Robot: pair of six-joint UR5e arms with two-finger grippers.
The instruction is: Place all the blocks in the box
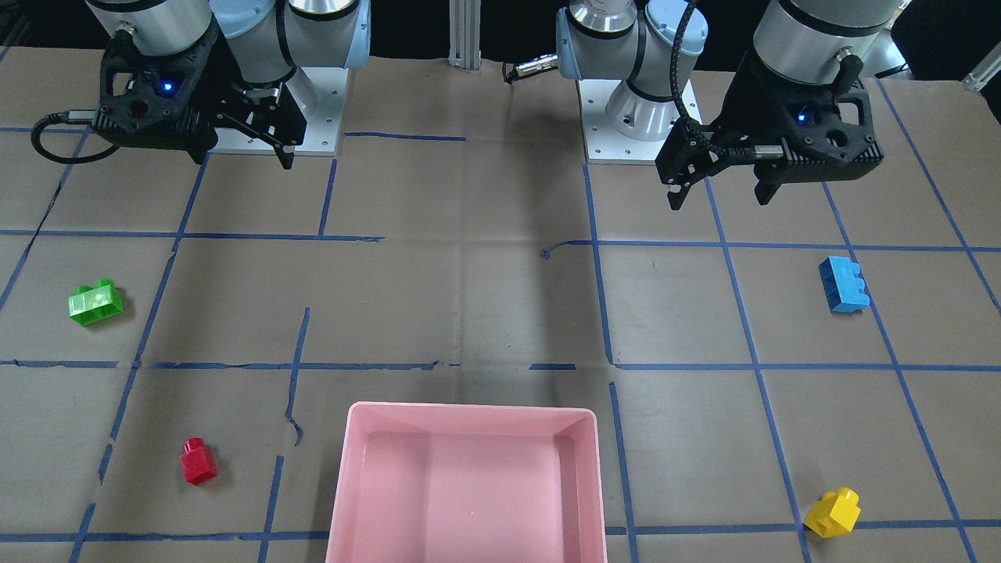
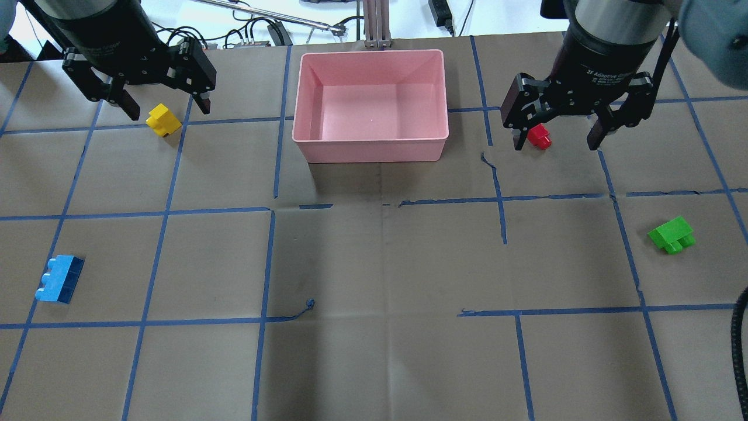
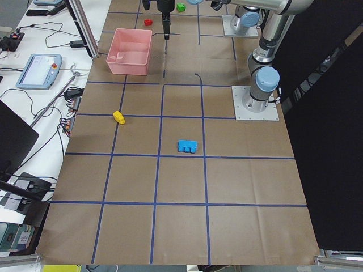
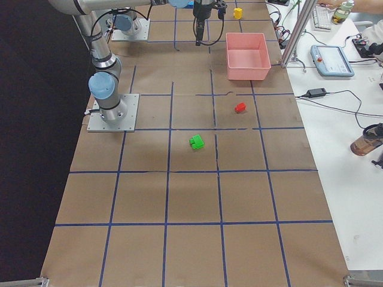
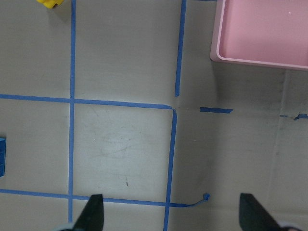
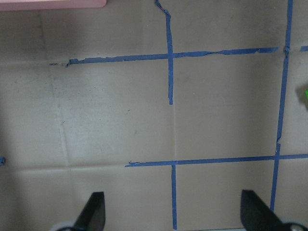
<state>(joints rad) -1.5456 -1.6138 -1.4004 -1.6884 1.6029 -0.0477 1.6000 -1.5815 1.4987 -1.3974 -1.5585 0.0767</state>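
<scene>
- Front-facing view: the box [image 1: 469, 414] sits mid-table on the far side from the robot. The green block [image 1: 95, 302] and red block [image 1: 198, 461] lie to the robot's right. The blue block [image 1: 843, 285] and yellow block [image 1: 833, 512] lie to its left. All four are outside the box.
- Overhead view: the left gripper [image 2: 168, 111] and right gripper [image 2: 555, 142] hang raised, fingers spread wide, holding nothing.
- Wrist views: both pairs of fingertips [image 5: 94, 211] stand wide apart above the table [image 5: 120, 144].
</scene>
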